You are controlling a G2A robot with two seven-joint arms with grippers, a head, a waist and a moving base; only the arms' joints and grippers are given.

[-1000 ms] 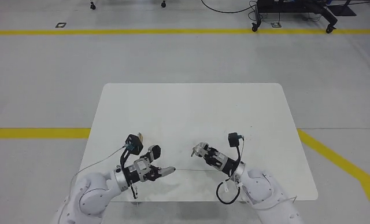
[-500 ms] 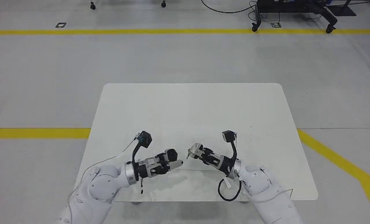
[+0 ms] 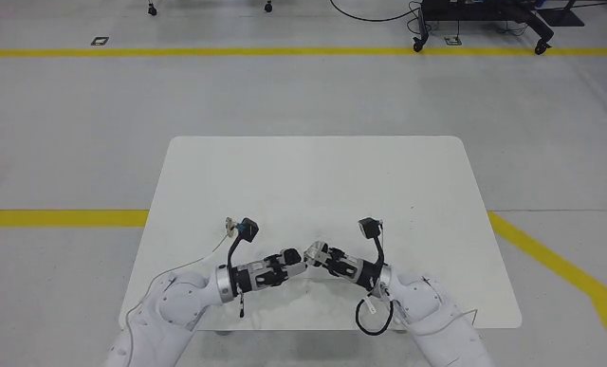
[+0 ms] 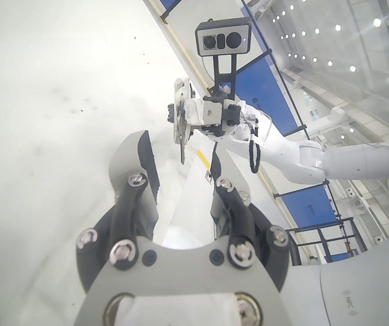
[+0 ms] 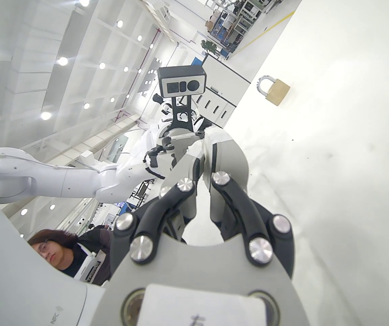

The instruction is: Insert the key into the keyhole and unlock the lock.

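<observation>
Over the white table [image 3: 313, 177] — left end effector [image 4: 180, 157] spread, right end effector [image 5: 202, 157] pinching key [image 4: 181, 137].

Left hand [image 3: 294, 260] and right hand [image 3: 314, 252] sit tip to tip over the table [image 3: 313, 168], lock [image 3: 229, 221] lying nearby.

Both arms [image 3: 180, 305] wore glossy white shells, while the left gripper [image 4: 179, 146] and right gripper [image 5: 205, 157] were grey plates with black linkages, silver screws, stalked black cameras [image 4: 222, 38] and a looped black cable [image 4: 253, 152].
</observation>
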